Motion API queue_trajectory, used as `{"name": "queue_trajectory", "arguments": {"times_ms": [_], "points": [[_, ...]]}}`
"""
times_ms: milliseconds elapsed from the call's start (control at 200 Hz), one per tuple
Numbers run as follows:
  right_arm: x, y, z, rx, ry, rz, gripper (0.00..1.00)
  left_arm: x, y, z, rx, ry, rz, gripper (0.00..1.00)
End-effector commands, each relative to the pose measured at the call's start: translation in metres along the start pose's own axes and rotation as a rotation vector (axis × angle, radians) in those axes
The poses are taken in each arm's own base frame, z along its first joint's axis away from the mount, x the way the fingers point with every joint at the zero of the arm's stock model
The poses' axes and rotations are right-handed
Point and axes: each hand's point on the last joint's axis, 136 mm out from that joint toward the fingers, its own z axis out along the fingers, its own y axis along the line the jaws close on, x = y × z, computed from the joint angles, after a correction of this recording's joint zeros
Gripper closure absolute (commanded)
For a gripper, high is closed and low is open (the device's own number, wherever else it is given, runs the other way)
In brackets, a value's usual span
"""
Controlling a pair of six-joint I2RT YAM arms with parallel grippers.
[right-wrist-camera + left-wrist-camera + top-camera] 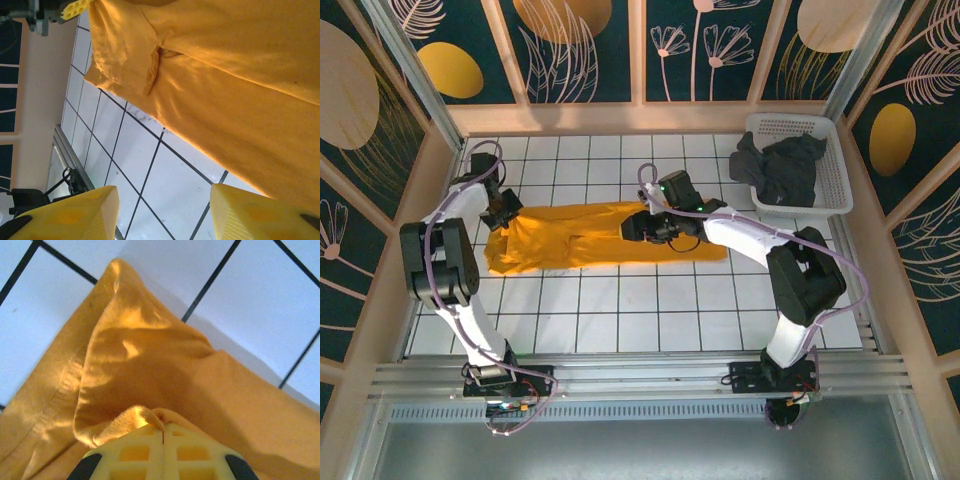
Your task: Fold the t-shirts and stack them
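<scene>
Fingers on your left gripper (pixel 163 434) pinch a corner of the orange t-shirt (pixel 570 238) mid-table; your right gripper (pixel 165 212) hangs spread open over its edge. Lift one-sided and that thin pinch could slip.

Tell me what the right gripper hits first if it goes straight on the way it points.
Likely the tiled table, just beside the orange-yellow t-shirt's edge: the open right gripper frames tiles between its fingers. Depth is unclear, so the cloth edge could come first.
</scene>
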Motion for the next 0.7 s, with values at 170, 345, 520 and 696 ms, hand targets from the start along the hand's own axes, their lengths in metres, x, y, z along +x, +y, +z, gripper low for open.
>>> {"name": "queue_trajectory", "arguments": {"times_ms": [170,345,520,696], "points": [[-0.008,-0.02,-0.019,0.081,-0.075,0.029,0.5,-0.015,0.01,0.035,-0.103,0.008,0.047,0.84],[-0.024,-0.063,-0.05,0.222,-0.163,0.076,0.55,-0.035,0.013,-0.006,-0.13,-0.122,0.007,0.43],[-0.039,-0.132,-0.079,0.439,-0.208,0.138,0.71,-0.012,-0.006,-0.046,0.058,-0.118,-0.127,0.52],[-0.057,-0.195,-0.09,0.659,-0.196,0.179,0.83,0.039,-0.043,-0.028,0.243,0.031,-0.222,0.68]]}}
